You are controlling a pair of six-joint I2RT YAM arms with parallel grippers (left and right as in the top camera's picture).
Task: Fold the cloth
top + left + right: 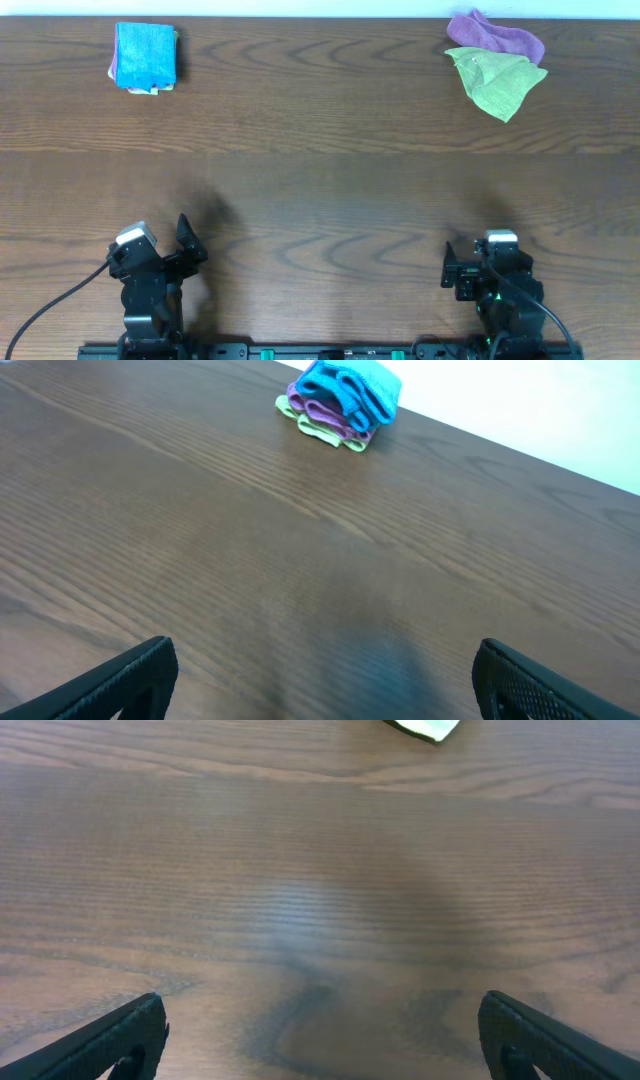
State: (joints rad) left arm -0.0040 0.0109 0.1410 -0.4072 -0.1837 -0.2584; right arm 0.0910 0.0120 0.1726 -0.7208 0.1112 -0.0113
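While parked at near edge of desk (320, 190) | fingers spread on left gripper (320, 682) and right gripper (322, 1042) | cloth (144, 54) folded, far-left corner.

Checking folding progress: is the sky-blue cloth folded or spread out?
Folded: the sky-blue cloth lies as a compact rectangle atop a purple cloth and a yellow-green cloth, its layers doubled over.

surface (320, 180): wood grain, faint sheen seen | cloth (143, 52): soft terry, matt | left hand (325, 670), right hand (322, 1025): matt black plastic

5 cloths (145, 52) (495, 38) (500, 82), 2 end effectors (325, 660) (322, 1015)
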